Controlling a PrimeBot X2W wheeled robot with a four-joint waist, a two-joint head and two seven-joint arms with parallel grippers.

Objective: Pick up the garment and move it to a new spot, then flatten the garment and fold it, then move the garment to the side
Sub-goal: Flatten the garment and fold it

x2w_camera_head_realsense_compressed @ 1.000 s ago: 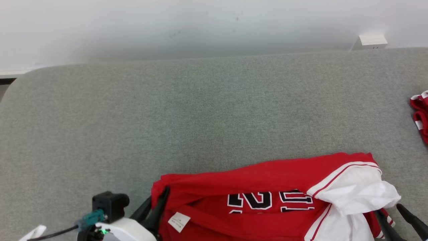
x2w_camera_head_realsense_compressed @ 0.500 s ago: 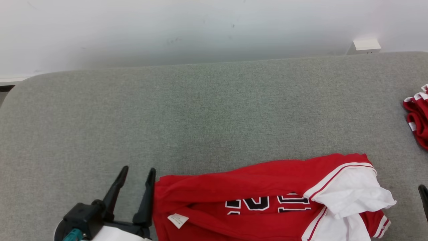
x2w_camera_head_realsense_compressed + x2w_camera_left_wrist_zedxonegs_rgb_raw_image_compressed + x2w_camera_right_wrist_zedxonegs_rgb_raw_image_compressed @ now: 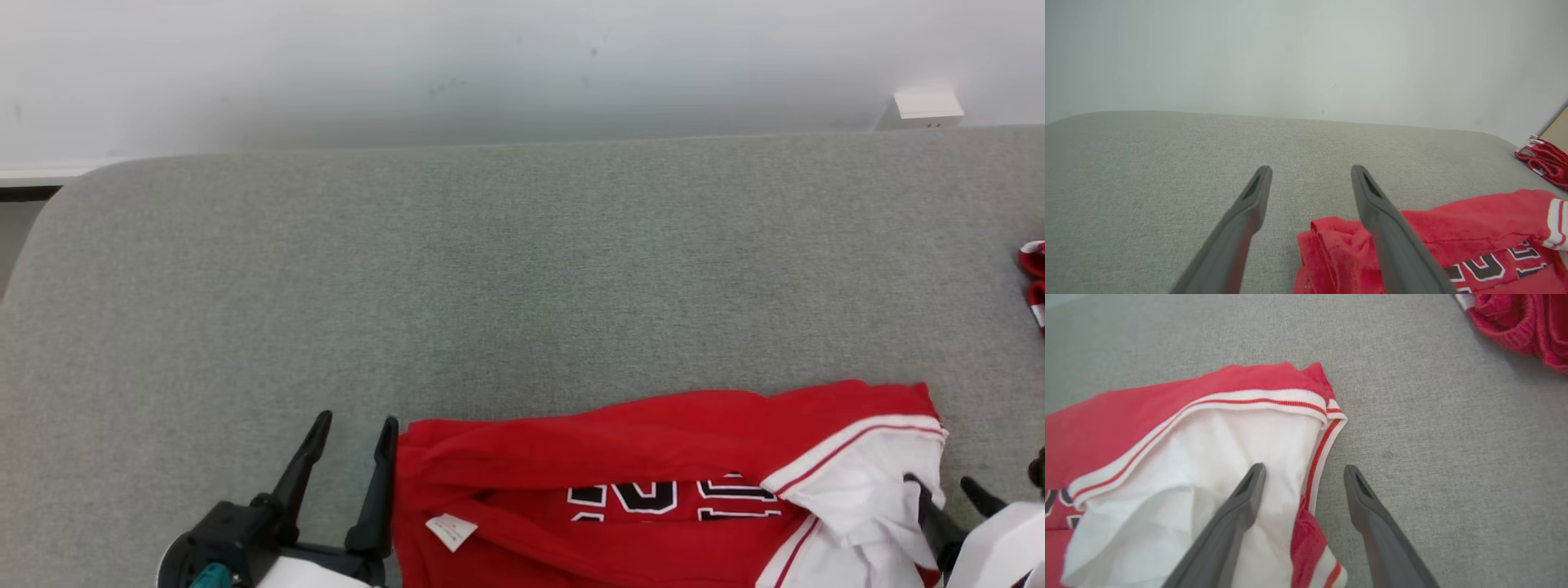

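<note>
A red garment [image 3: 620,457] with white trim and dark lettering is lying folded over at the near edge of a grey table [image 3: 490,286], right of centre. The left claw [image 3: 357,420] is sitting released at the garment's left edge, grasping nothing. The right claw [image 3: 939,482] is also standing released at the garment's right end, one finger over the white cloth and the other over bare table, while another red cloth [image 3: 1033,269] is lying well apart at the far right.

Left hand [image 3: 357,421]: lower left of head view, both dark fingers [image 3: 375,490] pointing up-frame, spread well apart, gripping nothing. Black wrist mount [image 3: 224,531] sits behind them. Right hand [image 3: 939,483]: lower right, fingers parted wide, tips forward. Pale forearm shell [image 3: 992,539] at frame edge. Both wrist views show the same wide spread.
</note>
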